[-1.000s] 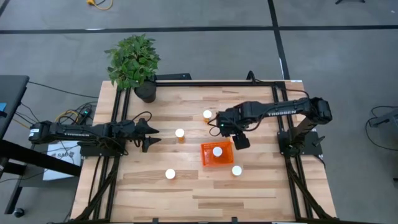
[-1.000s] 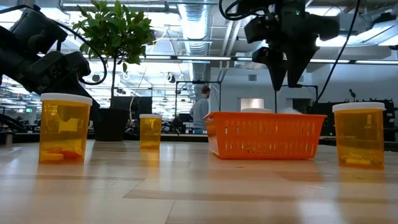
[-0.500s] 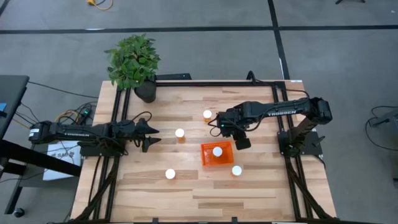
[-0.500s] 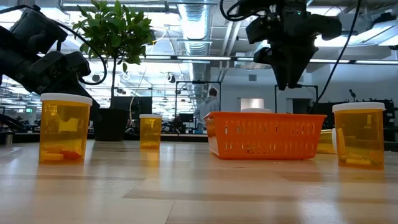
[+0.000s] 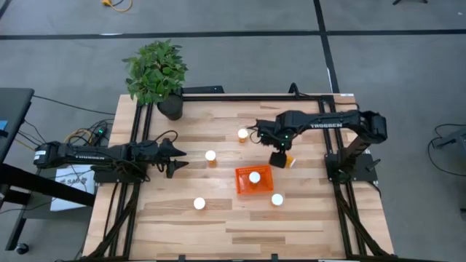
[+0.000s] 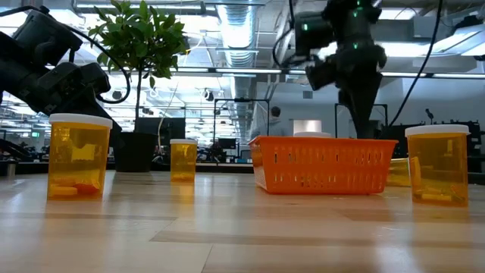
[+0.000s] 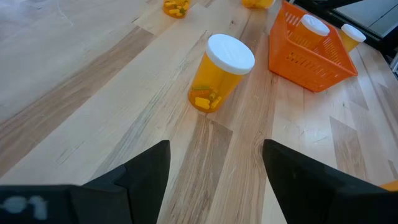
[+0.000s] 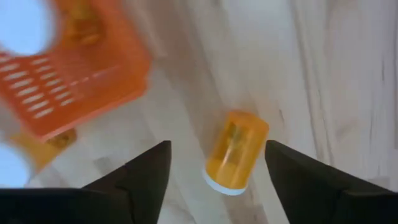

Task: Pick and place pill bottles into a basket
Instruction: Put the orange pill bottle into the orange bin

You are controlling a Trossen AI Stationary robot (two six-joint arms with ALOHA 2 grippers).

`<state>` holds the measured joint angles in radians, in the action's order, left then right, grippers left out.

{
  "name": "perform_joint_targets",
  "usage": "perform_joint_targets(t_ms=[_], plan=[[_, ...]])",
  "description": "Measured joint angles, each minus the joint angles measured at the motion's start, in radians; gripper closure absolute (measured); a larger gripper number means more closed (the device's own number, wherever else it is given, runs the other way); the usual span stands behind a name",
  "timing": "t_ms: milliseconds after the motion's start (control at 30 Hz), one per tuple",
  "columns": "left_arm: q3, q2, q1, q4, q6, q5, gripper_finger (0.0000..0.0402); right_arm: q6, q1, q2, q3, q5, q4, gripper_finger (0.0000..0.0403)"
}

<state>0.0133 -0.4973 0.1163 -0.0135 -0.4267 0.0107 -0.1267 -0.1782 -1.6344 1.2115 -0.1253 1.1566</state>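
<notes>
Basket on the surface holds one pill bottle; five are outside. Right gripper, fingers spread and empty, hovers over a fallen bottle beside it. Left gripper waits, fingers spread.

You see the basket blurred and edge-cut; the toppled bottle shows between the right gripper's fingers.

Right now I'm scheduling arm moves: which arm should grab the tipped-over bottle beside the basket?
The right. Its open gripper hovers right by the lying bottle next to the basket, while the left gripper waits across the table.
</notes>
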Motion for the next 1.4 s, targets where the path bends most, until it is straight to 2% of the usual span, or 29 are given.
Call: perform_joint_targets(t_ms=[333,933,1133,1400], plan=[[0.0,0.0,0.0,0.0,0.0,0.0,0.0156,-0.19,-0.081,0.0,-0.085,0.022,0.012,0.0131],[0.0,0.0,0.0,0.0,0.0,0.0,0.0156,-0.241,0.033,0.0,-0.19,-0.05,-0.065,0.0131],[0.0,0.0,0.0,0.0,0.0,0.0,0.0156,-0.267,0.084,0.0,-0.24,-0.092,-0.146,0.0131],[0.0,0.0,0.0,0.0,0.0,0.0,0.0156,-0.272,0.078,0.0,-0.277,-0.086,-0.213,0.0131]])
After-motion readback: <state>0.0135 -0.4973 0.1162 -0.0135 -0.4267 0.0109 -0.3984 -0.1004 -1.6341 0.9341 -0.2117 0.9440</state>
